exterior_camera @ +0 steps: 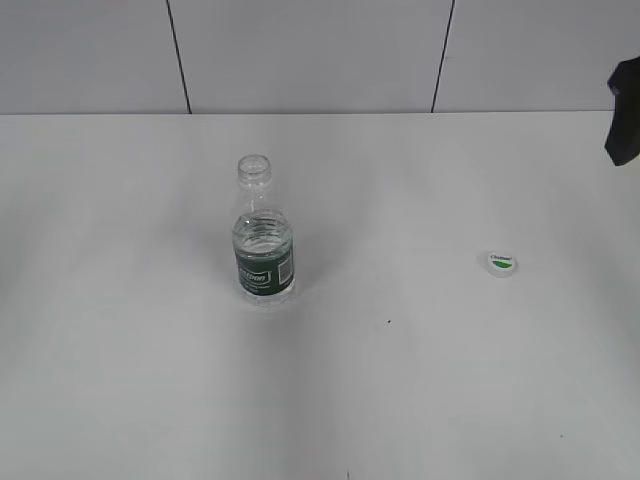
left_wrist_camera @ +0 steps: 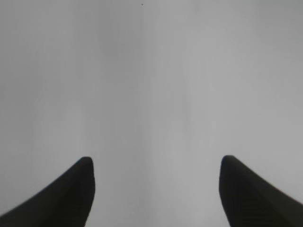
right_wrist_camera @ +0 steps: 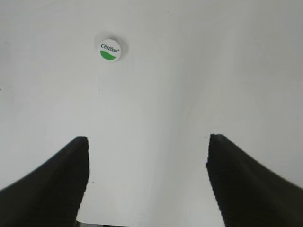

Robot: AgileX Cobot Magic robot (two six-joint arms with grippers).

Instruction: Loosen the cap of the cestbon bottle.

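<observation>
The cestbon bottle point(exterior_camera: 264, 232) stands upright on the white table, left of the middle, with its neck open and no cap on it. The cap point(exterior_camera: 501, 264) lies on the table to the right of the bottle, green patch up. It also shows in the right wrist view point(right_wrist_camera: 110, 49), ahead and left of my right gripper point(right_wrist_camera: 147, 142), which is open and empty above the table. My left gripper point(left_wrist_camera: 156, 163) is open and empty over bare table; the bottle is out of its view. In the exterior view only a dark part of the right arm point(exterior_camera: 625, 110) shows at the right edge.
The white table point(exterior_camera: 120, 350) runs to a pale panelled wall point(exterior_camera: 300, 50) at the back. A table edge shows at the bottom of the right wrist view point(right_wrist_camera: 142, 223).
</observation>
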